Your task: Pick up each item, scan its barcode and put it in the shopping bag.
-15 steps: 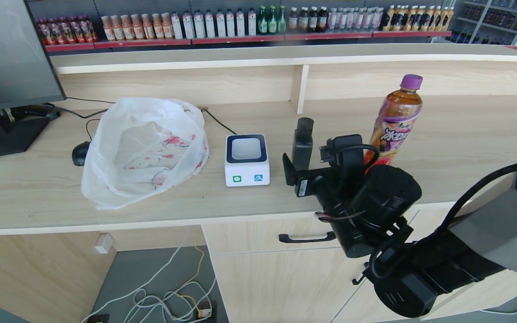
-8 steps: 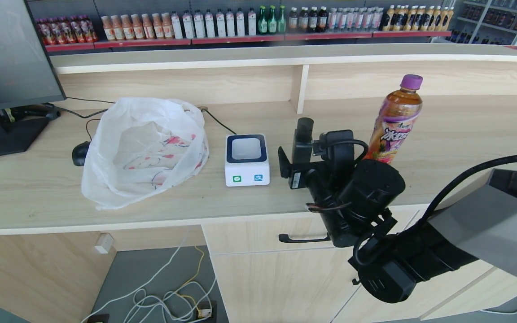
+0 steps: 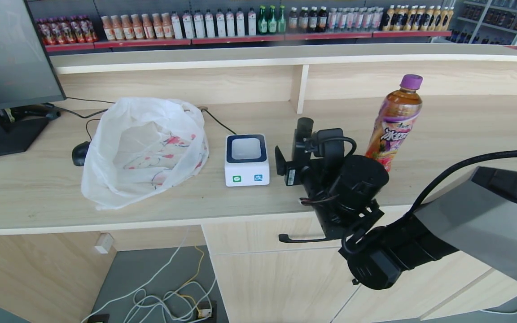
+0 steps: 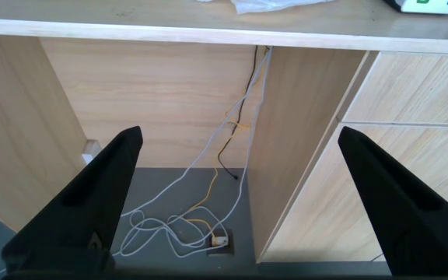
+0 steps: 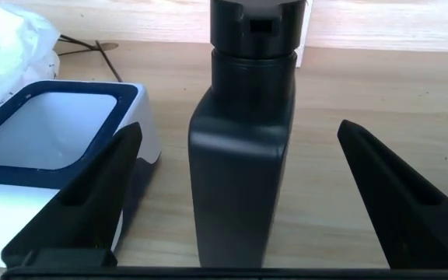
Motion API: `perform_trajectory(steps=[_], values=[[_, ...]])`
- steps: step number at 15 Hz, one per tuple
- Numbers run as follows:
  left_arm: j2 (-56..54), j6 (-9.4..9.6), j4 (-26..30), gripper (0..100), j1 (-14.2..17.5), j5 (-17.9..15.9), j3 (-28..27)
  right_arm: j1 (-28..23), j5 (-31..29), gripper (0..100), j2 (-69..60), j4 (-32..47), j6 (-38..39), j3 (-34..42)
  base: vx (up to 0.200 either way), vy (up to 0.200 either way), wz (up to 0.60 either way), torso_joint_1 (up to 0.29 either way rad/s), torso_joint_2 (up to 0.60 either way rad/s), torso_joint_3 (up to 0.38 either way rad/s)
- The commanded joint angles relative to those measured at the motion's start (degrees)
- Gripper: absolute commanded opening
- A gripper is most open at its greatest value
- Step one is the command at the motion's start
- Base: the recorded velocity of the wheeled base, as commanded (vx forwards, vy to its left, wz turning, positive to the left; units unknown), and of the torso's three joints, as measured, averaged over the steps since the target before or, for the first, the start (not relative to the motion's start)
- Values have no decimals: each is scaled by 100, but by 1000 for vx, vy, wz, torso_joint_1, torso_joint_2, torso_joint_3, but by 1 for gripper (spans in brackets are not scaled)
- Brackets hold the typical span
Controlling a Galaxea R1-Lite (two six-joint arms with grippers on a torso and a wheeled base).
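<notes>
A black bottle [image 3: 304,132] [image 5: 243,148] stands upright on the wooden counter [image 3: 240,197], just right of the white barcode scanner [image 3: 246,159] [image 5: 53,144]. My right gripper [image 3: 300,158] [image 5: 239,136] is open, one finger on each side of the black bottle with a gap on both sides. An orange tea bottle [image 3: 395,121] with a purple cap stands farther right. The white plastic shopping bag [image 3: 144,148] sits open left of the scanner. My left gripper [image 4: 241,136] is open and holds nothing, low in front of the counter's underside.
A monitor [image 3: 11,54] and a black mouse [image 3: 80,153] occupy the counter's left end. A raised back ledge with a divider [image 3: 301,87] runs behind the items. Drawers with a black handle [image 3: 305,237] sit below the counter. Cables [image 4: 201,225] lie on the floor.
My right arm has moved left and forward, bringing its open gripper around the black bottle. The bottles, scanner and bag have stayed put.
</notes>
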Motion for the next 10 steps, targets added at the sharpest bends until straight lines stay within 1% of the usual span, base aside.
perform_trajectory(steps=[1, 4, 5, 10], values=[[-2, 0, 0, 100, 1, -4, 0, -49, 28, 100, 15, 201, 16, -330, 0, 0, 0, 0, 0, 0], [-2, 0, 0, 100, 1, -4, 0, -101, 28, 100, 76, 464, 60, -638, 0, 0, 0, 0, 0, 0], [-2, 8, 0, 100, 1, -4, 0, -198, 36, 100, 76, 570, 69, -700, 0, 0, 0, 0, 0, 0], [-2, 0, 0, 100, 1, -4, 0, -400, 168, 100, 129, 640, 166, -708, 0, 0, 0, 0, 0, 0]])
